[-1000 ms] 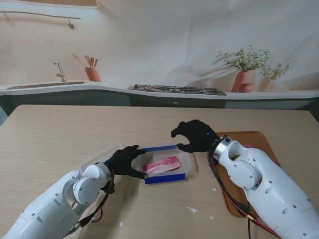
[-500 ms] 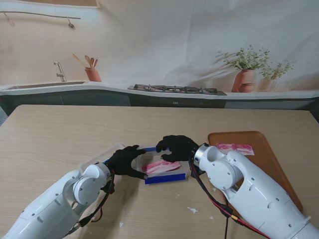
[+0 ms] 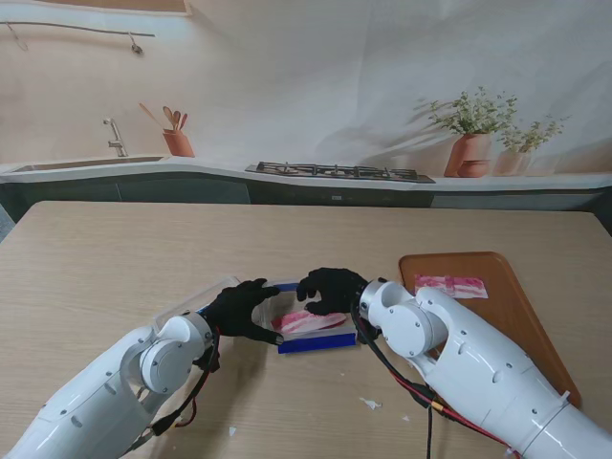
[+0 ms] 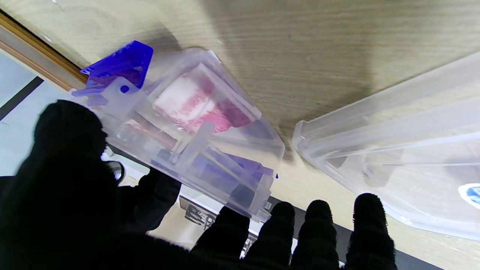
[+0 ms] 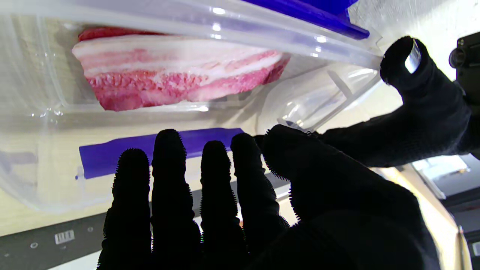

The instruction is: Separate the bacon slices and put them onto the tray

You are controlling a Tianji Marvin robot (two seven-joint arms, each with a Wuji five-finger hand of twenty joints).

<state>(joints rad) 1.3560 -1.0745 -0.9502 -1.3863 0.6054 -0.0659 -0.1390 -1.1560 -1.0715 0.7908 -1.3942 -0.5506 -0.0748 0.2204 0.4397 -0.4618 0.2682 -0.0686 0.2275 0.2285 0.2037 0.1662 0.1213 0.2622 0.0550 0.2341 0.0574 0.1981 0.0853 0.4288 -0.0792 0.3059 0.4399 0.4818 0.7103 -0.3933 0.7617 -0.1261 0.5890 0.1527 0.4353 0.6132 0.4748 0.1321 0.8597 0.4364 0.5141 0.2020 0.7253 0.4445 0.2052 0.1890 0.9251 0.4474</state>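
Observation:
A clear plastic container (image 3: 317, 343) with blue clips sits mid-table and holds a stack of pink and white bacon (image 3: 308, 321). My left hand (image 3: 241, 308) is open at the container's left end, thumb and fingers on either side of its wall (image 4: 210, 150). My right hand (image 3: 330, 287) hovers open over the container's far side, its fingers reaching down toward the bacon (image 5: 180, 78) without touching it. The brown tray (image 3: 502, 296) lies to the right, and one bacon slice (image 3: 449, 285) rests flat on its far part.
The container's clear lid (image 3: 186, 304) lies on the table just left of my left hand, also seen as the lid (image 4: 412, 142). Small white scraps (image 3: 370, 404) dot the table nearer to me. Behind the table runs a counter with a sink and hob.
My right hand has swung left from near the tray to over the container and dropped toward the bacon. This uncovers the slice lying on the tray. The left hand has not moved.

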